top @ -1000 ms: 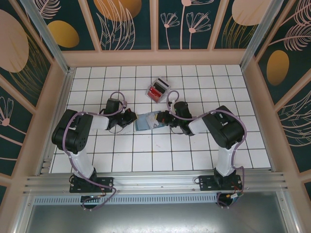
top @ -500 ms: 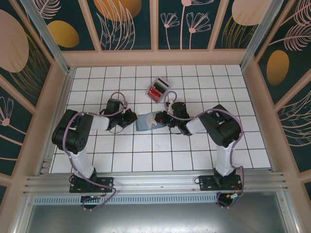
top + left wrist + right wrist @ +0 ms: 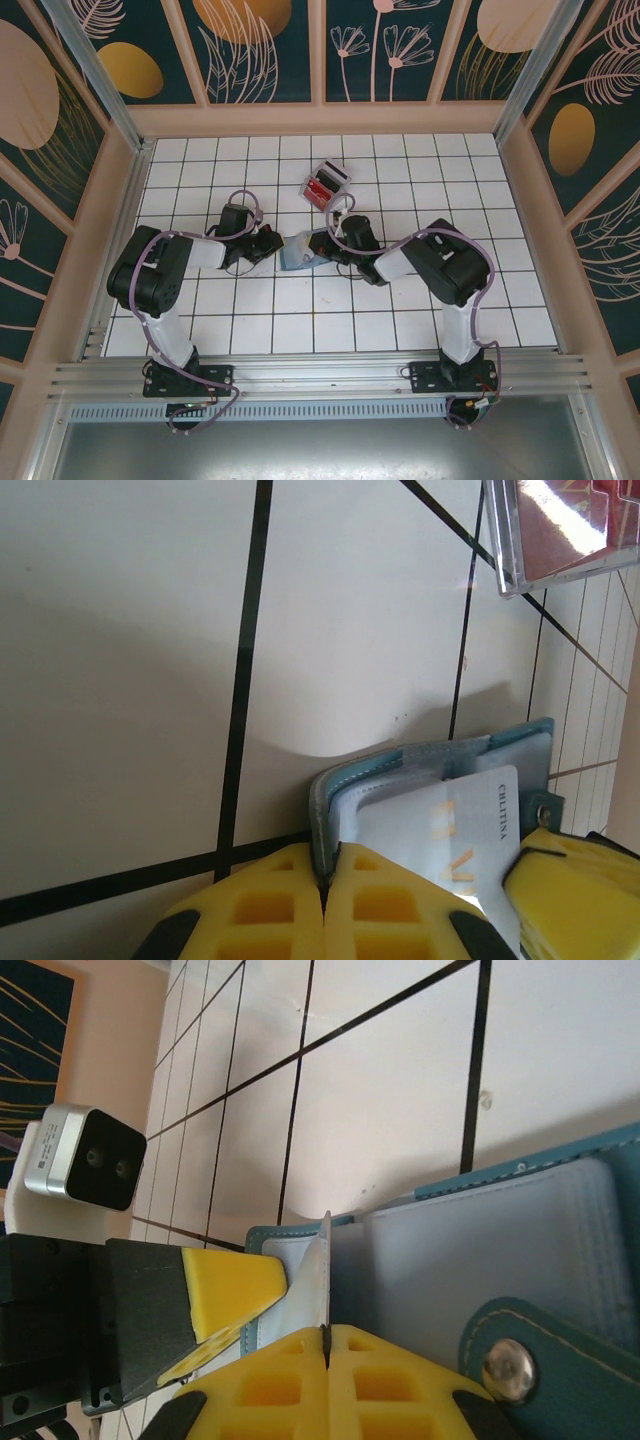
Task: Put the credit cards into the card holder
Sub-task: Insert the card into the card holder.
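Left arm (image 3: 160, 268) and right arm (image 3: 450, 262) bent low, wrists turned inward, jaws clamped tight.

Matt stitched teal card holder (image 3: 480, 1230), smooth pale plastic card (image 3: 450, 830), clear glossy tray (image 3: 520, 530), glossy white tiles (image 3: 120, 680)

Test cell: aluminium frame (image 3: 320, 375), tiled table (image 3: 300, 312)

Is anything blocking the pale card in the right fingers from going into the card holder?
Nothing visible does. The right gripper pinches the pale card edge-on at the light-blue inside of the card holder, while the left gripper clamps the holder's edge. The snap tab lies aside. Whether the card is in a slot I cannot tell.
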Available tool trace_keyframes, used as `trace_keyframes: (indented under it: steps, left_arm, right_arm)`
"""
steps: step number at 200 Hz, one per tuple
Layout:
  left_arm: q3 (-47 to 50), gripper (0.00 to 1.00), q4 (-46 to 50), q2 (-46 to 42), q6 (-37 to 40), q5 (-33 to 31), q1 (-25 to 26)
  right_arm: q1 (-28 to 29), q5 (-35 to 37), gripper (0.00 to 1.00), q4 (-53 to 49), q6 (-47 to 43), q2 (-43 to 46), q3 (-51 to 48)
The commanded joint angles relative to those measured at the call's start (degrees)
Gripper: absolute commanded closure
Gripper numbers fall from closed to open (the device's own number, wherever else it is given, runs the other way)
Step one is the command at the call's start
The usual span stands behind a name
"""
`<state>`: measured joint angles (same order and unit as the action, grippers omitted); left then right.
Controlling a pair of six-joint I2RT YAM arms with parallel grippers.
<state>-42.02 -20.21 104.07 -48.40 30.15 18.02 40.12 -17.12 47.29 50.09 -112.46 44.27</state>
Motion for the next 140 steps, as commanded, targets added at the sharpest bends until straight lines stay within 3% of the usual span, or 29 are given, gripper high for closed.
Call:
trace_keyframes:
  steps: [1, 98, 121, 140]
  left_arm:
    - [0.97, 1.0, -0.58, -1.13, -0.84, 0.61, 0.82]
    - [3.4, 1.0, 2.38, -5.11, 0.03, -1.43, 0.92]
    - [3.8, 1.0, 2.97, -5.5, 0.11, -1.72, 0.89]
    - [3.79, 0.98, 2.74, -5.19, -0.16, -1.59, 0.89]
  right_arm:
    - [2.42, 2.0, 1.0, -1.36, -1.3, -0.71, 1.93]
    - [3.55, 3.24, 1.0, -8.11, -3.06, -0.24, 1.76]
    - [4.26, 3.19, 0.83, -12.64, -6.1, 0.15, 3.75]
    - [3.64, 3.77, 0.68, -22.33, -10.65, 1.12, 7.5]
